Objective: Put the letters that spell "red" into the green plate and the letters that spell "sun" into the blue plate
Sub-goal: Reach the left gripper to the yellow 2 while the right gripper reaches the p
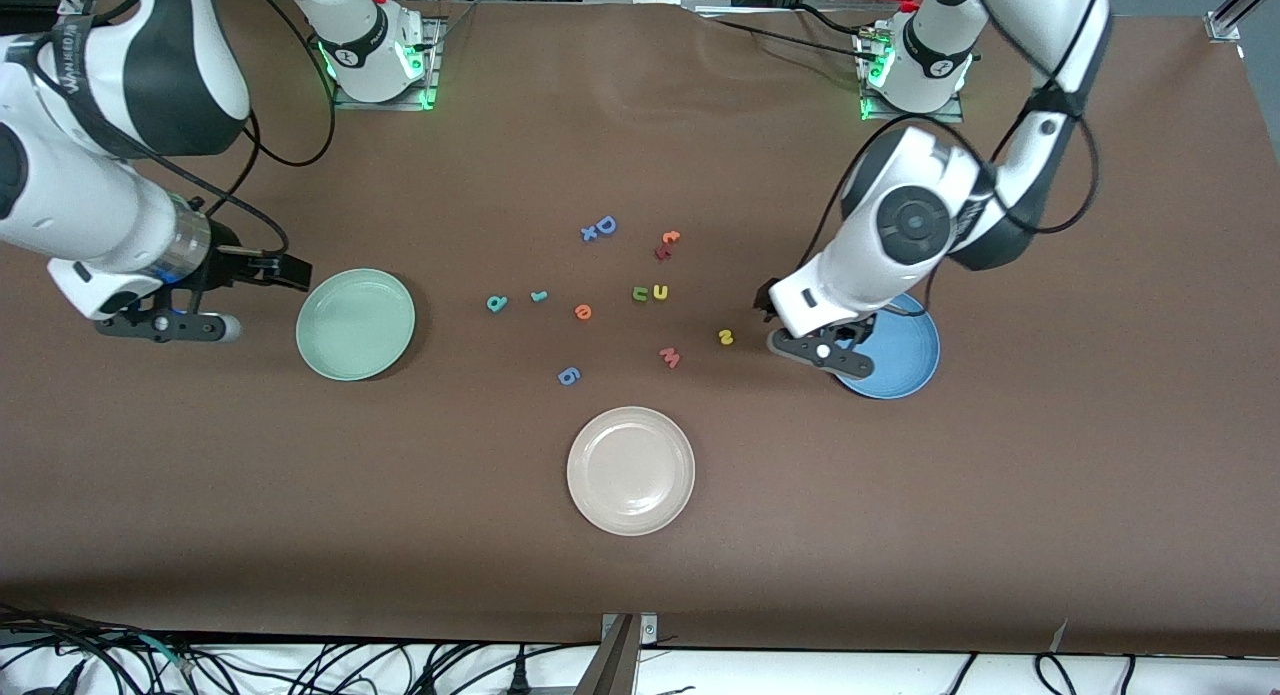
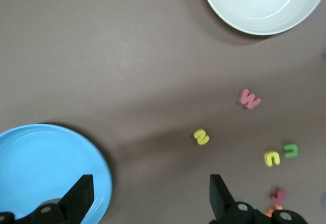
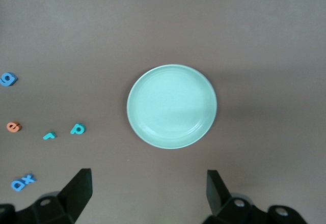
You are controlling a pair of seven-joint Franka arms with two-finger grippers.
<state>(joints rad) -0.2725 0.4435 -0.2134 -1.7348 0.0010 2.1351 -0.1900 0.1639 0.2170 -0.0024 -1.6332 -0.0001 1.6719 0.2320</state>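
Our left pincer [image 2: 147, 198] hangs open beside the blue plate [image 1: 905, 365]; our right pincer [image 3: 147, 196] gapes near the green plate [image 1: 355, 324].

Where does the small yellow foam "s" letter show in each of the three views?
Front view: the small yellow foam "s" letter lies on the brown table, beside the round blue plate, toward the middle.
Left wrist view: the same letter near the picture's centre.
Right wrist view: not in it.
Shared landmark: the pinkish-red foam "w", in the front and left wrist views.
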